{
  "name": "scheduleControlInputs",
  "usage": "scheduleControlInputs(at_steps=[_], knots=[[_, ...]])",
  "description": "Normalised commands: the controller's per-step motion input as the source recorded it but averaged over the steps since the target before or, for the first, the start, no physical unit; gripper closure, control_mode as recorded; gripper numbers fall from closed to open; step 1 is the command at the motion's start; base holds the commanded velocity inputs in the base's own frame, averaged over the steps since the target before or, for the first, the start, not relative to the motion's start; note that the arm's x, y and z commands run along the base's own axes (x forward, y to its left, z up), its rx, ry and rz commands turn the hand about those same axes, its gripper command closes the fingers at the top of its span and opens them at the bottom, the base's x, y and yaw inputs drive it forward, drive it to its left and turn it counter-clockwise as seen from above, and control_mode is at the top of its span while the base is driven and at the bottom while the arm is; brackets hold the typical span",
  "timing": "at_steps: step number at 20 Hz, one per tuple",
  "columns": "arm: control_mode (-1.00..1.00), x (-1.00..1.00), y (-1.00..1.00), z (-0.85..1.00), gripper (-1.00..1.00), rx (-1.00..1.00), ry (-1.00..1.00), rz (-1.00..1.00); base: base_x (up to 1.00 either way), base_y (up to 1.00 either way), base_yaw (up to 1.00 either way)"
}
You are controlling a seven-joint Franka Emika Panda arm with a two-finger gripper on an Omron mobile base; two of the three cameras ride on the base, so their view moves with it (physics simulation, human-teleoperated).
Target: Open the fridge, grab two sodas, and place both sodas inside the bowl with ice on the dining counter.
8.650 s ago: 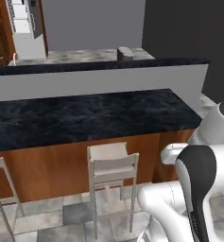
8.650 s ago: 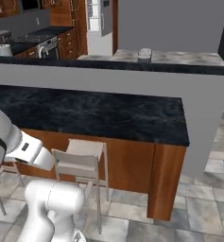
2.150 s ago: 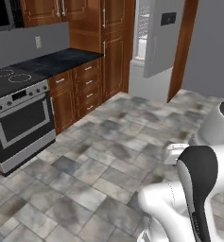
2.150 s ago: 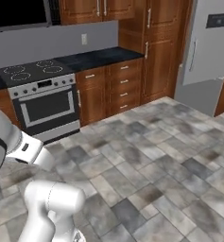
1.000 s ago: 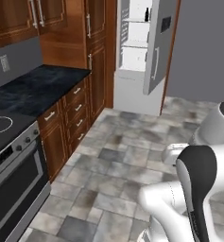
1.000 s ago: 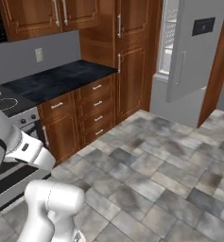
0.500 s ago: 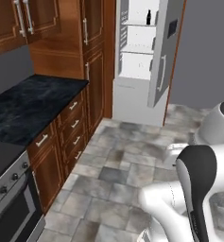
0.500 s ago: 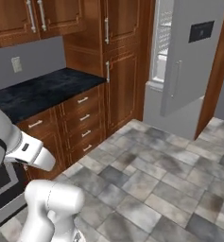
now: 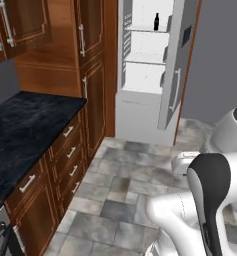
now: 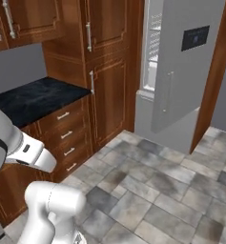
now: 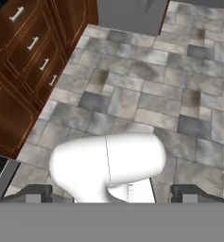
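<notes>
The fridge [image 9: 142, 75] stands ahead with its silver-grey door [image 9: 176, 90] swung open, showing white shelves. A slim black soda bottle [image 9: 156, 21] stands upright on the top shelf. In the right base view the fridge door [image 10: 181, 81] with its dark panel [image 10: 195, 38] faces me and hides the inside. My gripper [image 11: 111, 194] points down at the tiled floor; it is open, with its dark fingertips [image 11: 35, 191] far apart and nothing between them. The bowl and the dining counter are out of view.
Tall brown wooden cabinets [image 9: 90, 75] stand left of the fridge. A black-topped counter with drawers [image 9: 25, 130] runs along the left, with an oven edge [image 9: 0, 235] at the bottom corner. Grey tiled floor [image 9: 125, 190] lies open between me and the fridge.
The whole picture has shifted: the base has moved, leaving the stove behind at the left, and the open fridge is nearer and larger. The gripper stays open.
</notes>
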Motion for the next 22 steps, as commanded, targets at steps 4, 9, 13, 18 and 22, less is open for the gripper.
scheduleControlInputs(at_steps=[4, 9, 13, 18, 22], knots=[[1.00, 0.00, 0.00, 0.00, -1.00, 0.00, 0.00, 0.00, 0.87, 0.11, -0.09], [1.00, 0.00, 0.00, 0.00, -1.00, 0.00, 0.00, 0.00, 0.80, 0.10, -0.09], [1.00, 0.00, 0.00, 0.00, -1.00, 0.00, 0.00, 0.00, 0.65, 0.15, -0.06], [1.00, 0.00, 0.00, 0.00, -1.00, 0.00, 0.00, 0.00, 0.55, 0.28, -0.07], [1.00, 0.00, 0.00, 0.00, -1.00, 0.00, 0.00, 0.00, 0.54, 0.28, -0.08]])
